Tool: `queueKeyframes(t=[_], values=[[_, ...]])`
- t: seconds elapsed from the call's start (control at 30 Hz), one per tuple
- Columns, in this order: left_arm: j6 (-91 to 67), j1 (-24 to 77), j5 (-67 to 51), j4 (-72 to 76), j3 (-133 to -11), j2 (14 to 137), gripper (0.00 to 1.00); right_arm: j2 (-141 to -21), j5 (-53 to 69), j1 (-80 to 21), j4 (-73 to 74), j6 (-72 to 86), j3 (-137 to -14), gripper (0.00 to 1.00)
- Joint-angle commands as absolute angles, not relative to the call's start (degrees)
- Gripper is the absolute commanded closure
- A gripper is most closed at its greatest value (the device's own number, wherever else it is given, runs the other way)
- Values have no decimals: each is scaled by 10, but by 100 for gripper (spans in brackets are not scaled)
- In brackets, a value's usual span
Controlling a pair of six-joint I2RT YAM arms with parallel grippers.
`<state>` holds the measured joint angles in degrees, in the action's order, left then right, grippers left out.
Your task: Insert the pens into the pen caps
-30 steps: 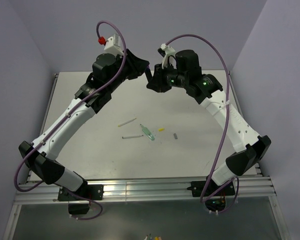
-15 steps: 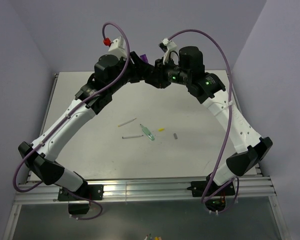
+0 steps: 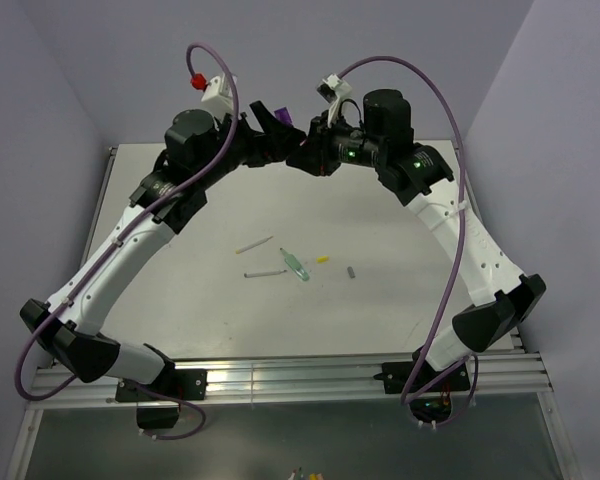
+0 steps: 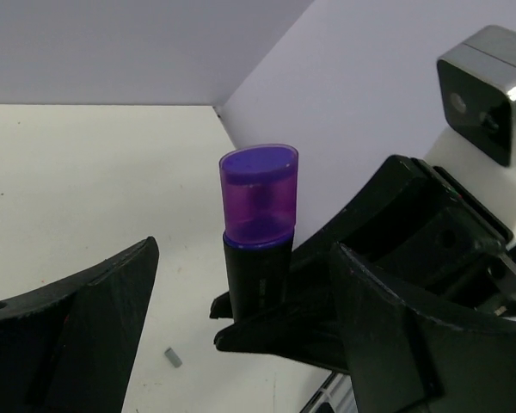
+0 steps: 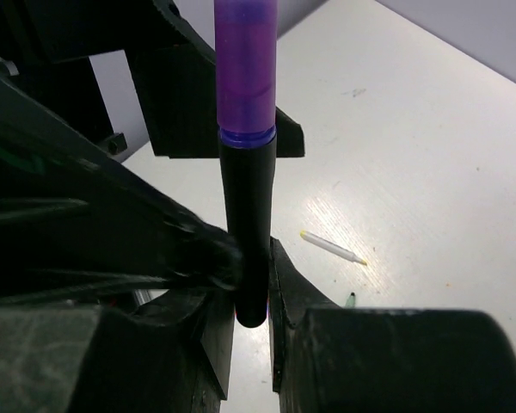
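Observation:
A black pen (image 5: 246, 215) wearing the purple pen cap (image 5: 245, 69) stands upright in my right gripper (image 5: 251, 251), which is shut on its lower barrel. In the left wrist view the same purple cap (image 4: 258, 194) and black barrel (image 4: 256, 275) rise between the spread fingers of my open left gripper (image 4: 245, 251), which touch neither. Both grippers (image 3: 302, 155) meet high over the table's back edge, the cap (image 3: 279, 115) poking up. On the table lie a pale yellow-white pen (image 3: 254, 243), a grey-white pen (image 3: 265, 273), a green pen (image 3: 296, 264), a yellow cap (image 3: 323, 259) and a grey cap (image 3: 351, 271).
The white table (image 3: 180, 300) is bounded by purple walls at the back and both sides. A metal rail (image 3: 280, 375) runs along the near edge between the arm bases. Purple cables (image 3: 450, 200) loop above both arms.
My left gripper has opened off the purple cap and its arm has drawn back to the left. The right gripper keeps the capped black pen in about the same place.

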<state>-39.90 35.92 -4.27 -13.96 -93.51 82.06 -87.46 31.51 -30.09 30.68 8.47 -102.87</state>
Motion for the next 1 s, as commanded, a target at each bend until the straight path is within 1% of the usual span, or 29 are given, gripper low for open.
queueKeyframes(t=[0.0,0.17,0.27,0.37,0.4,0.57,0.63,0.7,0.97], values=[[-400,328,-113,-100,-931,783,14,-848,364,-289,259,81,-1034,100],[-374,284,-227,-35,-913,751,14,-847,412,-278,260,83,-1018,100],[-369,261,-292,11,-888,727,12,-846,447,-272,259,82,-1012,100],[-360,239,-343,27,-879,715,11,-842,503,-265,258,75,-1001,100],[-359,234,-356,32,-879,714,12,-839,538,-264,258,72,-998,100],[-380,203,-440,61,-878,716,17,-829,616,-264,244,77,-971,100],[-400,200,-459,79,-870,718,21,-823,641,-264,229,89,-959,100],[-422,196,-472,101,-857,720,25,-817,656,-264,215,102,-950,100],[-501,194,-502,189,-806,721,33,-808,696,-265,164,148,-929,100]])
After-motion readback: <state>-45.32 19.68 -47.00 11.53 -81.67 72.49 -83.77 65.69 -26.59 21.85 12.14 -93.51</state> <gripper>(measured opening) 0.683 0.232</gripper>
